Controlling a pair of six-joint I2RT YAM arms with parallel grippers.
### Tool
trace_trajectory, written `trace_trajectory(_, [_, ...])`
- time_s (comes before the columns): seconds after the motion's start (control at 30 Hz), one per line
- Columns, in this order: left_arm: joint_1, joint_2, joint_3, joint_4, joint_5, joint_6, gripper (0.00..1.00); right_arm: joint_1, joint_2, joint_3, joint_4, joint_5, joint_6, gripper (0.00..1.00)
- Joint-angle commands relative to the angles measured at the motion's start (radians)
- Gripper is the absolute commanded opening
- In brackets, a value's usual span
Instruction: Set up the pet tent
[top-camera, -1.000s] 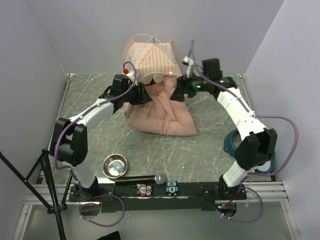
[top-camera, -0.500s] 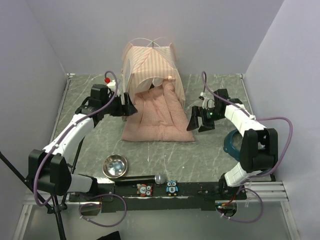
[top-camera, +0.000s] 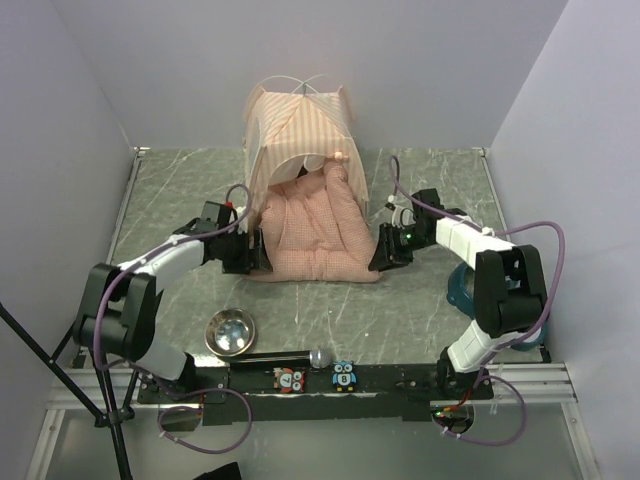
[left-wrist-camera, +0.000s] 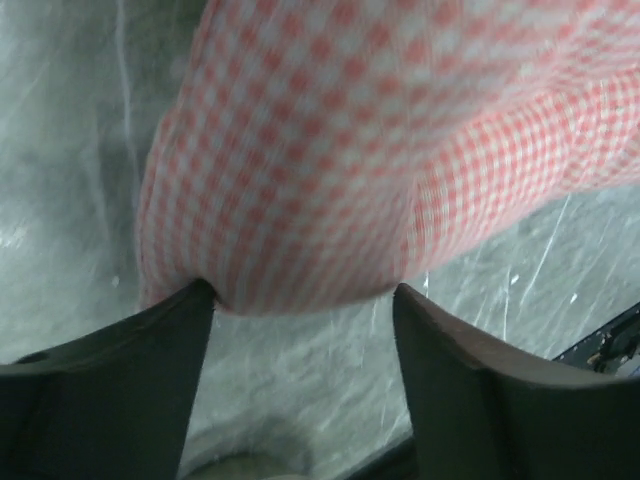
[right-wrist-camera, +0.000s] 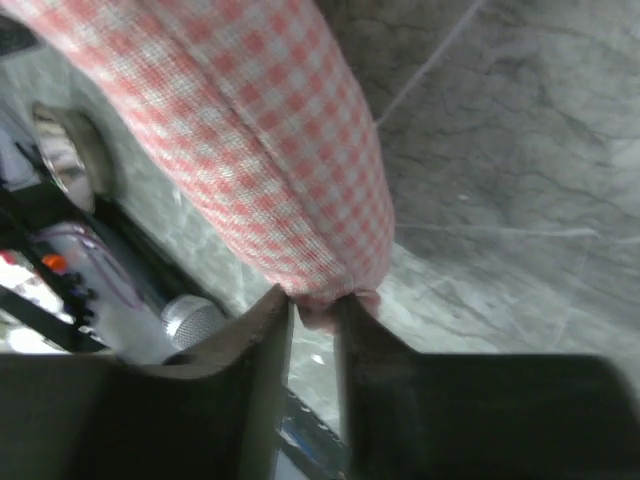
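The pet tent (top-camera: 300, 125) stands upright at the back of the table, pink-striped, with white poles crossing over its top. A pink checked cushion (top-camera: 315, 230) slopes out of the tent's mouth onto the table. My left gripper (top-camera: 250, 258) is at the cushion's front left corner. In the left wrist view the cushion's edge (left-wrist-camera: 330, 150) fills the gap between the wide-set fingers of that gripper (left-wrist-camera: 300, 295) and touches both. My right gripper (top-camera: 383, 252) is at the front right corner. In the right wrist view it (right-wrist-camera: 315, 300) pinches the tip of the cushion (right-wrist-camera: 260, 130).
A metal bowl (top-camera: 230, 332) sits near the front left. A black stick with a silver head (top-camera: 320, 357) lies by two owl number tags (top-camera: 343, 376). A teal object (top-camera: 462, 285) lies beside the right arm. Grey walls close in three sides.
A second ago both grippers held the cushion up at the tent's mouth. They let go and drew apart, then came back low to its front corners, where only the right has closed.
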Motion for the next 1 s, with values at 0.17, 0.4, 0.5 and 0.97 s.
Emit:
trace_trajectory(0.17, [-0.030, -0.129, 0.065, 0.279, 0.143, -0.042, 0.01, 0.079, -0.085, 0.178, 0.072, -0.050, 0.032, 0.00])
trace_trajectory(0.4, [-0.141, -0.174, 0.227, 0.329, 0.032, -0.097, 0.01, 0.228, -0.094, 0.435, 0.146, 0.194, 0.013, 0.00])
trace_trajectory(0.5, [-0.150, -0.059, 0.324, 0.317, -0.056, -0.082, 0.01, 0.246, 0.011, 0.555, 0.178, 0.356, 0.000, 0.00])
trace_trajectory(0.97, [-0.136, 0.234, 0.424, 0.681, -0.327, 0.085, 0.01, 0.315, 0.257, 0.572, 0.619, 0.576, -0.127, 0.00])
